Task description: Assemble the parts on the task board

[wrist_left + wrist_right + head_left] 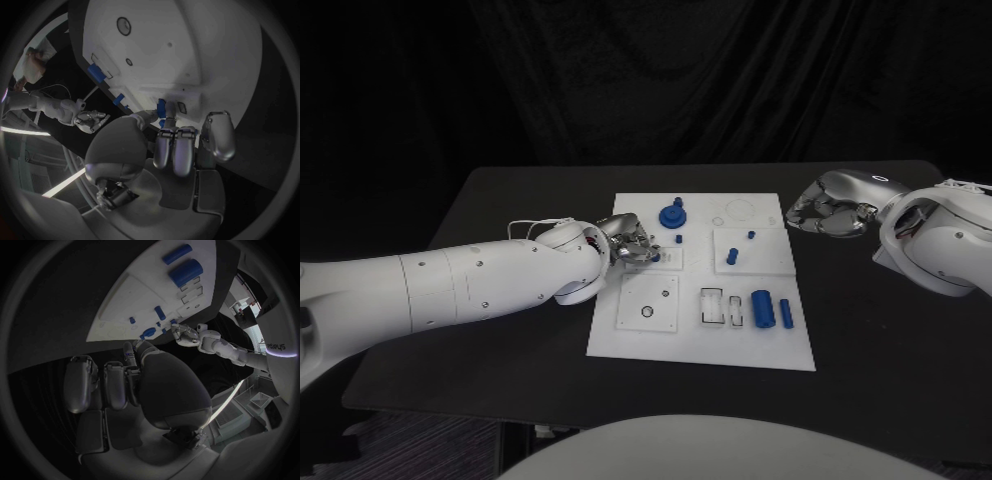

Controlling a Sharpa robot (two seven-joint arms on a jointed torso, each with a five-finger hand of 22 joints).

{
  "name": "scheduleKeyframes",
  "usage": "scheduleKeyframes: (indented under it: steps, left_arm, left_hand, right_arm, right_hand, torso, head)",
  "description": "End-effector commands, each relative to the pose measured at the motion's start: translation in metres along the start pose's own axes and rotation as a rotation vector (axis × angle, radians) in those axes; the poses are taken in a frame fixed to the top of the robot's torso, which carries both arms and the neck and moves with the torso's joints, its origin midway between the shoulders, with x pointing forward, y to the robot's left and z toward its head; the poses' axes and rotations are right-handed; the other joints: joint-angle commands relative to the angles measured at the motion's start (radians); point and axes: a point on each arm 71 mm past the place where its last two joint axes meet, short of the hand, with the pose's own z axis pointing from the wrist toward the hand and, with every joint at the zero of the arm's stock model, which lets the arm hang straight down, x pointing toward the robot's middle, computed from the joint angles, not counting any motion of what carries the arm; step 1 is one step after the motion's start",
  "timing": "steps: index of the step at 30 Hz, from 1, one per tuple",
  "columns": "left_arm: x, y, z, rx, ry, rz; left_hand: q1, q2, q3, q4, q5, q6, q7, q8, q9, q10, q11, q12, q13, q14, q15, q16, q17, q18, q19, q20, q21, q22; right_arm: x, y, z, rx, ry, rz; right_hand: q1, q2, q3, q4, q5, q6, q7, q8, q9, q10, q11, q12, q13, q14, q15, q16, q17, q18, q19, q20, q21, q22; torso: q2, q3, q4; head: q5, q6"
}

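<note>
The white task board (629, 342) lies mid-table. On it are a blue knob (672, 215), small blue pegs (733, 256), a thick blue cylinder (763, 308) and a slim blue rod (788, 313). My left hand (629, 243) is over the board's left-middle. In the left wrist view its fingertips (169, 137) and thumb pinch a small blue part (161, 108) just above the board, beside a small rectangular slot (181, 106). My right hand (825, 216) hovers off the board's far right edge, fingers curled in with nothing seen in them; the right wrist view shows its fingers (115, 385).
Black-outlined rectangular recesses (714, 306) sit left of the thick cylinder, and a round hole (646, 311) marks the near-left tile. Bare black table (516, 210) surrounds the board. My left forearm (459, 285) crosses the table's left side.
</note>
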Motion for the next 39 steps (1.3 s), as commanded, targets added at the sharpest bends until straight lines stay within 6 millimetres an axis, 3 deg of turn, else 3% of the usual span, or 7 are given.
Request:
scheduleKeyframes:
  steps: [1, 4, 7, 10, 30, 36, 39]
  left_arm:
    - [0.0060, 0.0026, -0.0006, 0.000, 0.024, 0.004]
    - [0.0063, 0.0027, -0.0008, 0.002, 0.026, 0.005]
    - [0.0064, 0.0027, -0.0009, 0.004, 0.026, 0.005]
    - [0.0072, 0.0029, -0.0007, 0.002, 0.036, 0.008]
    - [0.0086, 0.0033, 0.0009, 0.003, 0.058, 0.017]
    - [0.0078, 0.0034, 0.0017, 0.004, 0.049, 0.015]
    - [0.0073, 0.0039, 0.0020, 0.001, 0.043, 0.014]
  left_hand:
    - [-0.001, 0.007, 0.013, -0.008, -0.004, -0.004, -0.003, 0.001, -0.002, 0.103, 0.001, 0.002, 0.261, 0.104, -0.002, 0.003, 0.263, 0.006, 0.001, -0.003, -0.001, 0.164]
    - [-0.010, 0.007, 0.005, 0.005, -0.046, -0.004, -0.003, -0.001, -0.004, 0.103, 0.002, 0.002, 0.261, 0.104, -0.001, 0.003, 0.263, 0.006, 0.002, -0.002, -0.002, 0.164]
    - [-0.069, 0.003, -0.056, 0.077, -0.159, -0.012, 0.005, -0.015, -0.018, 0.103, 0.009, 0.002, 0.261, 0.104, 0.005, 0.003, 0.263, 0.005, 0.001, 0.002, -0.004, 0.164]
    - [-0.103, -0.002, -0.105, 0.126, -0.203, -0.007, 0.010, -0.024, -0.031, 0.103, 0.014, 0.002, 0.261, 0.104, 0.009, 0.003, 0.263, 0.006, 0.001, 0.006, -0.004, 0.164]
    - [-0.232, 0.058, -0.329, 0.164, -0.321, 0.024, 0.012, -0.050, -0.068, 0.103, 0.017, 0.002, 0.261, 0.104, 0.013, 0.003, 0.263, 0.006, 0.001, 0.011, -0.007, 0.164]
    - [-0.274, 0.101, -0.377, 0.165, -0.332, 0.027, 0.007, -0.016, -0.032, 0.103, 0.014, 0.002, 0.261, 0.104, 0.009, 0.003, 0.263, 0.006, 0.002, 0.010, -0.006, 0.164]
    - [-0.281, 0.140, -0.420, 0.167, -0.319, 0.004, 0.001, 0.047, 0.046, 0.103, 0.009, 0.002, 0.261, 0.104, 0.007, 0.003, 0.263, 0.006, 0.003, 0.005, -0.004, 0.165]
  right_arm:
    - [0.0016, -0.0011, 0.0000, 0.014, 0.009, -0.001]
    - [0.0017, -0.0011, 0.0002, 0.014, 0.010, -0.001]
    - [0.0018, -0.0008, 0.0004, 0.014, 0.011, -0.002]
    - [0.0020, -0.0007, 0.0005, 0.013, 0.012, -0.002]
    - [0.0026, -0.0004, 0.0002, 0.013, 0.016, -0.001]
    - [0.0027, -0.0006, 0.0001, 0.015, 0.018, -0.002]
    - [0.0028, -0.0009, 0.0000, 0.016, 0.019, -0.002]
  right_hand:
    - [0.001, -0.006, 0.005, 0.000, 0.006, 0.000, 0.001, -0.004, 0.000, 0.007, 0.003, -0.004, 0.121, 0.054, 0.001, -0.005, 0.037, 0.012, 0.009, -0.003, -0.005, 0.176]
    - [0.001, -0.006, 0.005, 0.000, 0.006, 0.000, 0.001, -0.004, 0.000, 0.007, 0.003, -0.004, 0.121, 0.054, 0.001, -0.005, 0.037, 0.012, 0.009, -0.003, -0.005, 0.176]
    - [0.001, -0.006, 0.005, 0.000, 0.006, 0.000, 0.001, -0.004, 0.000, 0.007, 0.003, -0.004, 0.121, 0.054, 0.001, -0.005, 0.037, 0.012, 0.009, -0.003, -0.005, 0.176]
    - [0.001, -0.006, 0.005, 0.000, 0.006, 0.000, 0.001, -0.004, 0.000, 0.007, 0.003, -0.004, 0.121, 0.054, 0.001, -0.005, 0.037, 0.012, 0.009, -0.003, -0.005, 0.176]
    - [0.001, -0.006, 0.006, -0.001, 0.006, 0.004, 0.000, -0.003, 0.000, 0.007, 0.003, -0.004, 0.121, 0.054, 0.001, -0.005, 0.037, 0.012, 0.009, -0.003, -0.005, 0.176]
    - [0.001, -0.006, 0.007, -0.001, 0.006, 0.006, -0.001, -0.002, 0.001, 0.007, 0.002, -0.004, 0.120, 0.054, 0.001, -0.006, 0.036, 0.012, 0.009, -0.003, -0.006, 0.176]
    - [0.001, -0.006, 0.007, -0.001, 0.006, 0.006, -0.001, -0.002, 0.001, 0.007, 0.002, -0.004, 0.120, 0.054, 0.001, -0.006, 0.036, 0.012, 0.009, -0.003, -0.006, 0.176]
  torso:
    - [0.000, -0.0001, -0.0004]
    - [0.000, 0.0000, -0.0005]
    - [0.000, 0.0001, -0.0001]
    - [0.000, 0.0007, 0.0003]
    - [0.000, 0.0007, -0.0007]
    - [0.001, 0.0009, -0.0003]
    - [0.001, 0.0012, 0.0007]
  head:
    - [0.002, 0.000]
    - [0.003, 0.000]
    - [0.003, 0.000]
    - [0.002, 0.000]
    - [0.006, 0.000]
    - [0.005, 0.000]
    - [0.003, 0.000]
